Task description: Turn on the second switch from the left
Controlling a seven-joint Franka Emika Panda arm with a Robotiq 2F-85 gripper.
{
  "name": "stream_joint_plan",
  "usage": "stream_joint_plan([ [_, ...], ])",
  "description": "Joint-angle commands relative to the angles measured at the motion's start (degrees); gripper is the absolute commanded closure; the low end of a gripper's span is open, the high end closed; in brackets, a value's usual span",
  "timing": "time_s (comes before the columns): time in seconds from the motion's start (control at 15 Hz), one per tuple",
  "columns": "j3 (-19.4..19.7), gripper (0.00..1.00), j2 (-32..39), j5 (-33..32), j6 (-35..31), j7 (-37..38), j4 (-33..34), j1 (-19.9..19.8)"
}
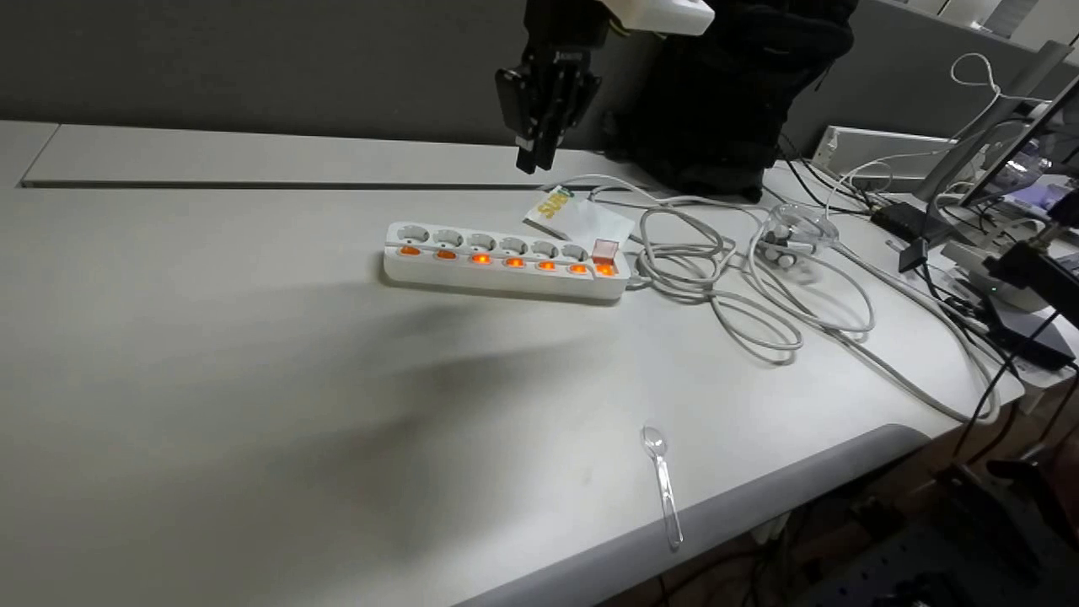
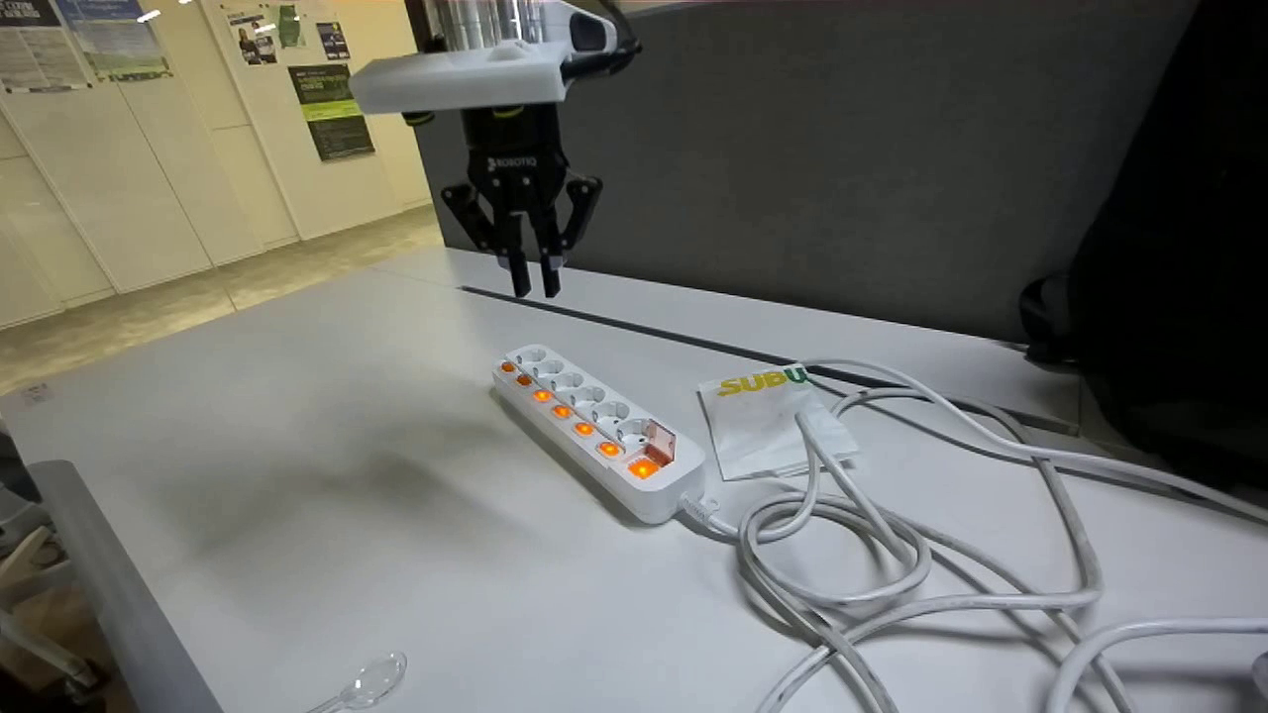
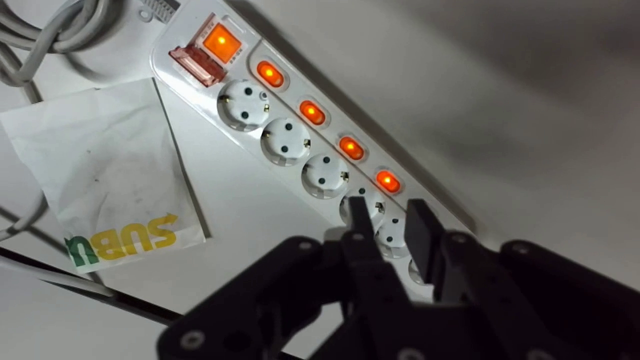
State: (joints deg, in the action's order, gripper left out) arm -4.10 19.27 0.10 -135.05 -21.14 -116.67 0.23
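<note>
A white power strip (image 1: 501,279) lies on the table, also seen in an exterior view (image 2: 565,432) and in the wrist view (image 3: 290,97). The second switch from the left (image 1: 447,255) is orange and dim, as is the leftmost switch (image 1: 410,250); the rest glow brightly. The second switch (image 2: 523,380) looks dim in an exterior view too. In the wrist view these two dim switches are hidden behind the gripper. My gripper (image 1: 536,160) is raised above and behind the strip, pointing down. Its fingers (image 2: 536,291) are apart with a narrow, empty gap, also in the wrist view (image 3: 385,202).
A white paper napkin (image 1: 582,219) lies behind the strip's right end. Coiled grey cables (image 1: 687,253) and a clear plastic cup (image 1: 797,229) are to the right. A clear spoon (image 1: 664,485) lies by the table's front edge. A black backpack (image 1: 725,93) stands at the back.
</note>
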Motion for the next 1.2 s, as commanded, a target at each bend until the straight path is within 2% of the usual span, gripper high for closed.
stream_joint_plan([
  [0.0, -0.57, 0.99, 0.59, -0.15, 2.36, -0.60, 1.70, -0.42],
  [0.73, -0.94, 1.00, 0.20, -0.29, 2.07, -1.24, 0.31, -0.30],
  [1.13, -1.63, 1.00, 5.14, -0.27, -3.76, 3.67, 2.71, 1.70],
])
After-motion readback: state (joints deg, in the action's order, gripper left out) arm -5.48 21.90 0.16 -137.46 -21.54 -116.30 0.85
